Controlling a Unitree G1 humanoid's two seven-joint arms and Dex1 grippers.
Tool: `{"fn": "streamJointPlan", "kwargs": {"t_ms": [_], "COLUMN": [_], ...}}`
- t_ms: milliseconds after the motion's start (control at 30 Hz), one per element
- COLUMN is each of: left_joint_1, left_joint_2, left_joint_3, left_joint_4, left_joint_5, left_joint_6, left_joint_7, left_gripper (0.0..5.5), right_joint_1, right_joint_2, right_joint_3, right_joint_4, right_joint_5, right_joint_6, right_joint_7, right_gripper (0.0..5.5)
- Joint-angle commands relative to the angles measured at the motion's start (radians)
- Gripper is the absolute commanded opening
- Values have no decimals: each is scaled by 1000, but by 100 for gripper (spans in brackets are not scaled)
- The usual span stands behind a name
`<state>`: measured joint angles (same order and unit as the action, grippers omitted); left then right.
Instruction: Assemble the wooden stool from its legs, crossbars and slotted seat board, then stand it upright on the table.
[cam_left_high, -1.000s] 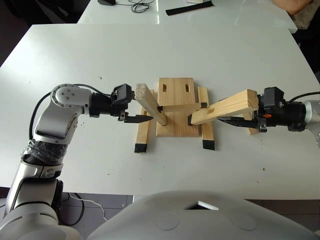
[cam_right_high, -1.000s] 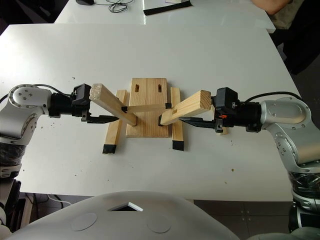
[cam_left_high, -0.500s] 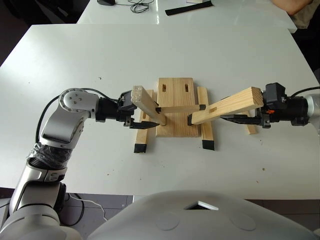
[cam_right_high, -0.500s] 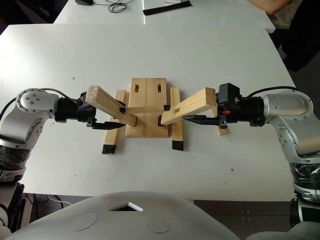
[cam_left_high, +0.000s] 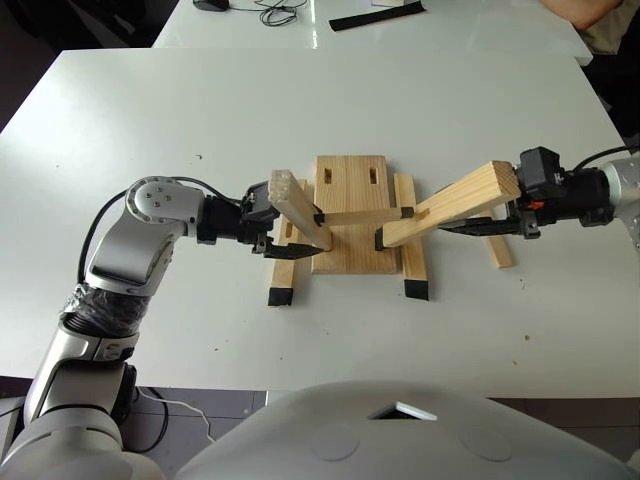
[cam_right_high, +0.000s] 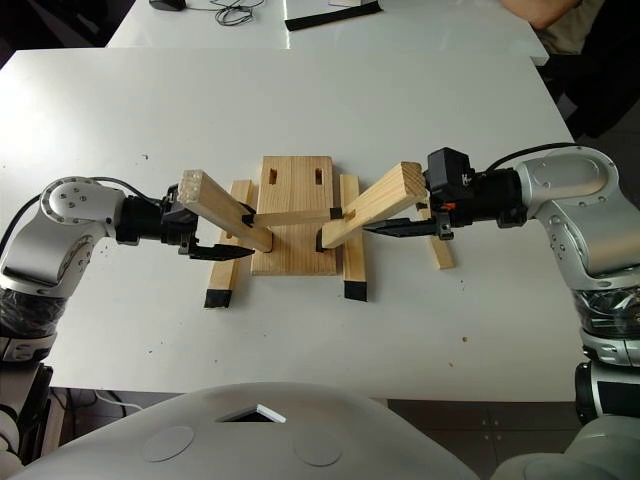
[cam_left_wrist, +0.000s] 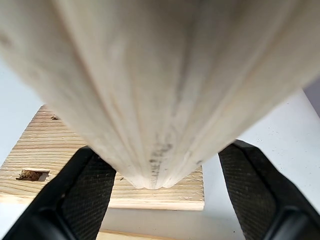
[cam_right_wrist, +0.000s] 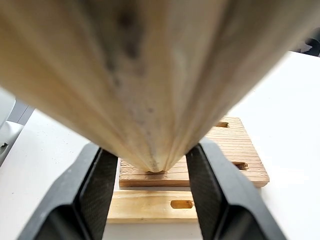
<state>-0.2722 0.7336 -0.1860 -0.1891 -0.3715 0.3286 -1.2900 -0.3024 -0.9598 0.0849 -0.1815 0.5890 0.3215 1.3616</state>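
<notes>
Stool part-built: the left gripper clenched on one leg and the right gripper on another leg, both tilted and bridged by a crossbar over the seat board lying flat on the table, while two flat legs and a loose crossbar apparently await fitting.

A slotted seat board is lying flat in the middle of the white table. Two long wooden pieces are lying beside it, and a small stick nearer the right edge.
</notes>
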Motion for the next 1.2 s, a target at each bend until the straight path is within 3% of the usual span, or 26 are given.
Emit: {"fn": "streamJointPlan", "kwargs": {"t_ms": [33,667,1200], "left_joint_1": [-9,10,37], "left_joint_2": [-14,-13,-13], "left_joint_3": [-16,-23,-36], "left_joint_4": [-39,-102,-125], "left_joint_5": [-12,-46,-49], "left_joint_6": [8,41,44], "left_joint_7": [3,-9,7], "left_gripper": [342,342,342], "right_joint_1": [-10,-49,-83], "right_joint_2": [-5,2,-22], "right_joint_3": [85,152,215], "right_joint_4": [81,134,26], "right_joint_5": [-101,-141,-124], "right_joint_6": [50,33,63], "right_joint_7": [19,43,112], "right_gripper": [204,204,204]}}
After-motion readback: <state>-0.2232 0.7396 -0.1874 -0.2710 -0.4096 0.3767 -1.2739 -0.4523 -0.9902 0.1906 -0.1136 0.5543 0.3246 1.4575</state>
